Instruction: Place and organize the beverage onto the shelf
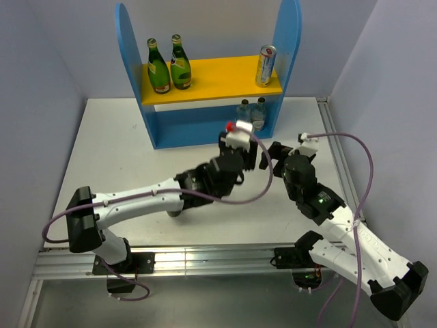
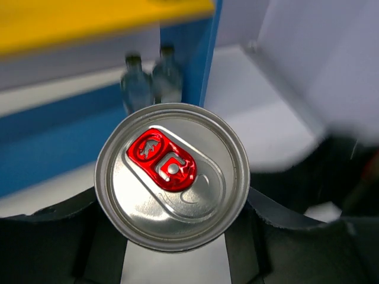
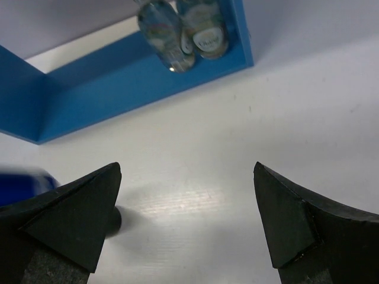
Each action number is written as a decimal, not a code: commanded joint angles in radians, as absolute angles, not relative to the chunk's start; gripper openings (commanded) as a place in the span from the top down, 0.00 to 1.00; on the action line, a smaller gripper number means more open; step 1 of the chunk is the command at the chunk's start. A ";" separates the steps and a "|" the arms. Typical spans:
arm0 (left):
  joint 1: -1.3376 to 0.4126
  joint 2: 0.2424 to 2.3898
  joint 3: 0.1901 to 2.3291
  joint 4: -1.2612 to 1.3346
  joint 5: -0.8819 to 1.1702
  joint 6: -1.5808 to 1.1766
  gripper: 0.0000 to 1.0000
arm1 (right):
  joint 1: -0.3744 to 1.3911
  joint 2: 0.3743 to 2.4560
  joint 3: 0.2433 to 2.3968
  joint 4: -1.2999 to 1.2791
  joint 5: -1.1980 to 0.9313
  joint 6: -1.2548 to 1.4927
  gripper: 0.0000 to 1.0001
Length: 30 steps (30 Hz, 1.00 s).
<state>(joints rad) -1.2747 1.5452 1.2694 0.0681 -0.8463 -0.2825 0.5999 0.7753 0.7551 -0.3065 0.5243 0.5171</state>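
Aluminium first: hold the red-tabbed can (image 2: 172, 177) clamped upright between the left gripper (image 1: 235, 140) fingers (image 2: 53, 242), just in front of the shelf (image 1: 130, 61), near the 2 clear bottles (image 1: 258, 113) on its lower level. Lift above the yellow board (image 1: 218, 75) before moving in, probably toward the shelved can (image 1: 265, 65) at its right end, well apart from the 2 green bottles (image 1: 158, 68). Set down flat, then release. Leave the right gripper (image 3: 189, 219), fingers wide apart and empty, over the table (image 1: 123, 150), out of the path.
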 commanded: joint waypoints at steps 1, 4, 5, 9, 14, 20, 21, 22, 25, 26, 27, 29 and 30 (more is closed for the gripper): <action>-1.186 1.577 1.474 0.081 -0.723 -0.112 1.00 | 0.611 0.735 0.690 -0.264 0.589 0.586 0.00; -1.079 1.695 1.676 0.031 -0.652 -0.063 1.00 | 0.609 0.733 0.640 -0.233 0.539 0.603 0.00; -1.059 1.722 1.777 0.019 -0.631 -0.042 1.00 | 0.611 0.735 0.621 -0.223 0.531 0.603 0.00; -0.967 1.883 2.049 -0.067 -0.565 -0.011 1.00 | 0.611 0.738 0.595 -0.209 0.525 0.591 0.00; -0.870 2.049 2.286 -0.072 -0.490 0.023 1.00 | 0.611 0.715 0.555 -0.192 0.508 0.565 0.00; -0.790 2.095 2.292 0.069 -0.451 0.009 1.00 | 0.611 0.680 0.517 -0.181 0.477 0.564 0.00; -0.781 2.101 2.295 0.081 -0.434 0.009 1.00 | 0.611 0.675 0.514 -0.179 0.471 0.565 0.00; -0.766 2.115 2.304 0.090 -0.430 -0.026 1.00 | 0.611 0.673 0.511 -0.175 0.469 0.563 0.00; -0.742 2.146 2.335 0.115 -0.407 -0.052 1.00 | 0.611 0.673 0.508 -0.172 0.460 0.563 0.01; -0.739 2.154 2.344 0.117 -0.402 -0.055 1.00 | 0.611 0.675 0.506 -0.170 0.460 0.563 0.01; -0.735 2.161 2.355 0.114 -0.397 -0.061 1.00 | 0.611 0.678 0.505 -0.166 0.457 0.561 0.01; -0.724 2.186 2.381 0.107 -0.371 -0.087 1.00 | 0.611 0.683 0.497 -0.152 0.454 0.560 0.01; -0.716 2.198 2.387 0.107 -0.362 -0.094 1.00 | 0.611 0.686 0.495 -0.146 0.454 0.561 0.01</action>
